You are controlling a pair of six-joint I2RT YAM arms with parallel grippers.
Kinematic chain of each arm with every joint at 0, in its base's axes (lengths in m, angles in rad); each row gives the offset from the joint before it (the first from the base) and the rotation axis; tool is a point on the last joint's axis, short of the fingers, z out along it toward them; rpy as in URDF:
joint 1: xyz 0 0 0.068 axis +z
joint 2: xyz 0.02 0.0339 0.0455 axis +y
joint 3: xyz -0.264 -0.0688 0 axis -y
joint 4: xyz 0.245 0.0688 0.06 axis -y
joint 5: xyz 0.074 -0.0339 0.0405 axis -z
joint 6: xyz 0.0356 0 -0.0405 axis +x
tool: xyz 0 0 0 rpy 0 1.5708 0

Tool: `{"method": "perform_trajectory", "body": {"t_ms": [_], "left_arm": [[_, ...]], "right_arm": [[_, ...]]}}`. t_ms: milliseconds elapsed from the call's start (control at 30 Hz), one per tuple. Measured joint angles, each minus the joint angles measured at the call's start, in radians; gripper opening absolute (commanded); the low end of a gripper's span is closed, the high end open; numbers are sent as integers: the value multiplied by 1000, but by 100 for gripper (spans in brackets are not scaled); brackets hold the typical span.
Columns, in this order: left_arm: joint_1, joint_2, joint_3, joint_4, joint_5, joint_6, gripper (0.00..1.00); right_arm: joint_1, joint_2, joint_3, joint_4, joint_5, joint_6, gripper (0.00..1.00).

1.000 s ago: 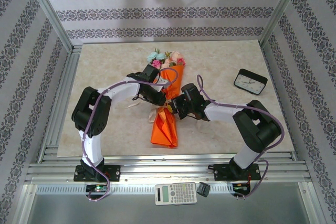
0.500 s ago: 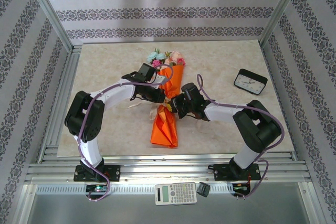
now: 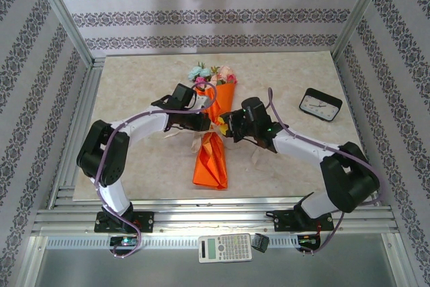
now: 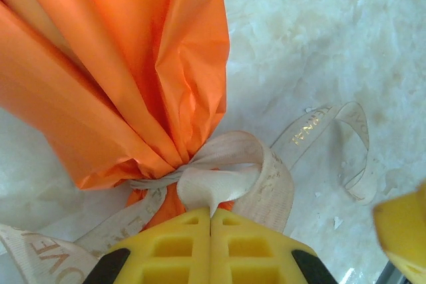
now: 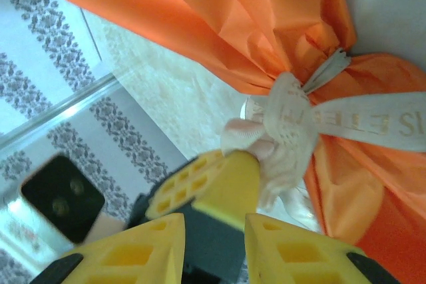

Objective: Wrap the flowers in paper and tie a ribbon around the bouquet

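Expect floppy ribbon (image 4: 273, 177), crushable paper (image 4: 133, 64): grip beside the knot (image 4: 174, 168). Your left claw (image 4: 211, 216) pinches ribbon there; right claw (image 5: 213, 231) parted, empty.

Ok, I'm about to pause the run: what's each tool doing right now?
Left tool: closed, pinching the ribbon.
Right tool: open, holding nothing.

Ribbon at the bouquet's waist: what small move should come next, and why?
Probably the left gripper hands the ribbon over to the right one: its jaws are shut on the ribbon loop, the right gripper has its jaws apart, and the bouquet is cinched.
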Motion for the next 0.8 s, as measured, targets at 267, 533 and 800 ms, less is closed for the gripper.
{"method": "perform_trajectory", "body": {"t_ms": [267,533,800], "left_arm": [[0,-20,-41,52,-1,-23,1],[0,-25,-54,79,1,-35,1],[-1,-37,-58,93,5,-36,1]], "right_arm": [[53,121,80,-6,46,176,32],[59,167,82,-5,84,215,33],[58,203,90,24,99,226,33]]}}
